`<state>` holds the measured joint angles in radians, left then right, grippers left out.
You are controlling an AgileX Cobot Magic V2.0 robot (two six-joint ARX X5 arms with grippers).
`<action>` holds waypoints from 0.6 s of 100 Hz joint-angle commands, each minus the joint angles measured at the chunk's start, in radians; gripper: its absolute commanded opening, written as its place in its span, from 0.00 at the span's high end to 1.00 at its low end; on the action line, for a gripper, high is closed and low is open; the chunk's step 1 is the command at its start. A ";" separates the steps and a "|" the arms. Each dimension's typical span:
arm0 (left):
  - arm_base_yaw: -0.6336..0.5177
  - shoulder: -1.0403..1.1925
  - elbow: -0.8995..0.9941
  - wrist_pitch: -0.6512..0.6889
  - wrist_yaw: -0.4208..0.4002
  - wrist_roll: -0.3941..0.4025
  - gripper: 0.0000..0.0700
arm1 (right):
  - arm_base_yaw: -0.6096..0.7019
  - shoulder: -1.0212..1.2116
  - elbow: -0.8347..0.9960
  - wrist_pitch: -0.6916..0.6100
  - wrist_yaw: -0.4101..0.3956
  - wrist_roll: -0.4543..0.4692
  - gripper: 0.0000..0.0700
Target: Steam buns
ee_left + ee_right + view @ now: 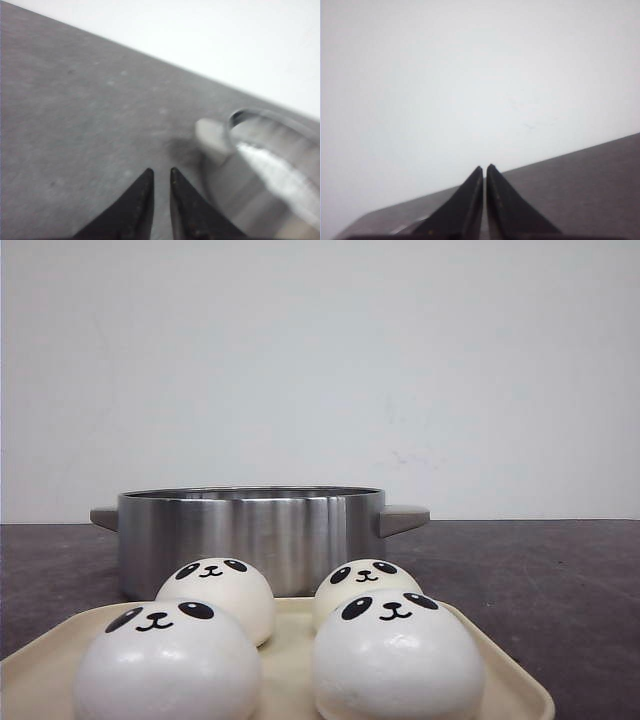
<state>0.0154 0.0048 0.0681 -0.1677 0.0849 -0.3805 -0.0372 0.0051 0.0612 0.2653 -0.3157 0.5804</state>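
1. A dark grey, mottled table (560, 580) was seen against a plain white wall (320, 360); no arm was visible in the front view.
2. The left gripper (161, 172) was seen in its wrist view with its two black fingers (137, 205) drawn nearly together, only a narrow slit being left between the tips, and nothing was held between them. It was poised above bare tabletop.
3. The right gripper (484, 167) was seen in its wrist view with its jaws all but closed, the tips almost touching, and nothing was gripped. Behind it the wall, a strip of the table and a blurred bit of the pot's rim were shown.
4. Just beside the left gripper, a brushed steel pot (250, 540) was seen, blurred, with one of its grey side handles (212, 137) turned toward the fingers.
5. In the front view the pot was placed at the middle of the table, open at the top, with a handle at 9 o'clock and another at 3 o'clock.
6. At 6 o'clock from the pot, touching or nearly touching its wall, a cream tray (290, 640) was laid.
7. The buns (395, 655) were set on the tray in two rows of two, panda faces upward: two near the pot, two nearest the camera.
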 commanded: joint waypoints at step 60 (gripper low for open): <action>-0.002 0.525 1.034 -0.611 0.295 0.168 0.98 | 0.007 0.462 0.978 -0.782 -0.057 -0.460 0.99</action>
<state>0.0154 0.4366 0.9306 -0.7090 0.3740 -0.3302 -0.0334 0.3962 0.9291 -0.4732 -0.3958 0.2489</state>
